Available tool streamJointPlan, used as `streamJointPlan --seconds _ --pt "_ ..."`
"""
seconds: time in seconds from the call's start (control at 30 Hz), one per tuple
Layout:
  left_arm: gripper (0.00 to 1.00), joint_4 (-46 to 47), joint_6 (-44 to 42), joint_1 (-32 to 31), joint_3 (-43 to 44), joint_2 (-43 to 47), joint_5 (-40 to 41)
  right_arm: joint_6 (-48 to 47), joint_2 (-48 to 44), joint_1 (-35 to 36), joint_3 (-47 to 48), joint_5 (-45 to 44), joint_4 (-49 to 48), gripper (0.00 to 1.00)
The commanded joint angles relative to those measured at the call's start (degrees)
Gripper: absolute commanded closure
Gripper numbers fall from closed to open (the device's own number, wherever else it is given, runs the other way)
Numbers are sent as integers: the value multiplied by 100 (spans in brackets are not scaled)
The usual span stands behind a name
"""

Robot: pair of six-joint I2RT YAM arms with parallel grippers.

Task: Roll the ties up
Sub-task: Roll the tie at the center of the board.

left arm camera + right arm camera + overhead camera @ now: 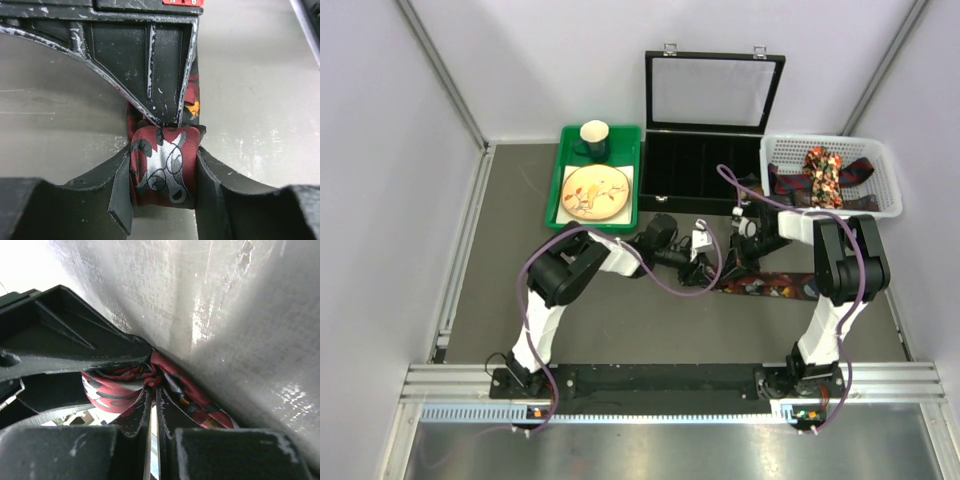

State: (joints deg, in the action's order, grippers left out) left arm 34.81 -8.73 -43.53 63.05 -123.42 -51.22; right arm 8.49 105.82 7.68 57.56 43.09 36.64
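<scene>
A dark maroon tie with a grey and white pattern lies on the table [772,285], its left end rolled up. In the left wrist view my left gripper [163,186] is shut on this roll [165,152], one finger on each side. My right gripper [154,390] has its jaws shut against the fabric at the side of the roll [107,390]; the tie's flat tail [200,405] runs off along the table. In the top view both grippers, left [705,255] and right [741,236], meet at the tie's left end. Other ties, one floral red-orange [823,170], lie in the basket.
A white basket [885,170] stands at the back right. An open black compartment box [705,165] with a raised lid stands behind the grippers. A green tray [560,195] at the back left holds a plate [595,192] and a mug [594,140].
</scene>
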Motion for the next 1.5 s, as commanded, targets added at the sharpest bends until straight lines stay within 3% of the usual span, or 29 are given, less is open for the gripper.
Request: streamJointPlan --seconds 0.0,0.07,0.23,0.37,0.6,0.83,0.93,0.97,1.0,1.23,1.47 --pt "70 -2545 -1463 -24 216 422 1473 -374 106 49 255 -293 -343 91" --pt "71 -3135 -1928 -33 200 590 1990 -375 1 -29 326 -4 -228 76" --pt "70 -4577 -2431 -190 234 951 2941 -506 -325 -162 475 716 45 63" --pt "67 -5263 -2510 -323 532 872 3407 -217 -343 -110 335 1262 -245 44" --pt "62 -5537 -2388 -428 990 565 3812 197 8 260 194 1316 -746 48" --pt "66 -4713 -2238 -428 517 775 3681 258 343 260 274 835 -895 51" --pt "68 -4404 -2037 -385 349 758 3593 355 343 128 159 473 -957 62" --pt "70 -4343 -1958 -367 314 731 3549 311 343 111 142 385 -870 71" --pt "70 -4185 -1879 -332 305 722 3505 285 369 111 141 297 -808 73" --pt "72 -3526 -1000 -16 252 845 3189 136 518 111 194 -345 -588 73" --pt "71 -3586 -1104 37 226 925 3083 12 677 93 308 -653 -377 73"
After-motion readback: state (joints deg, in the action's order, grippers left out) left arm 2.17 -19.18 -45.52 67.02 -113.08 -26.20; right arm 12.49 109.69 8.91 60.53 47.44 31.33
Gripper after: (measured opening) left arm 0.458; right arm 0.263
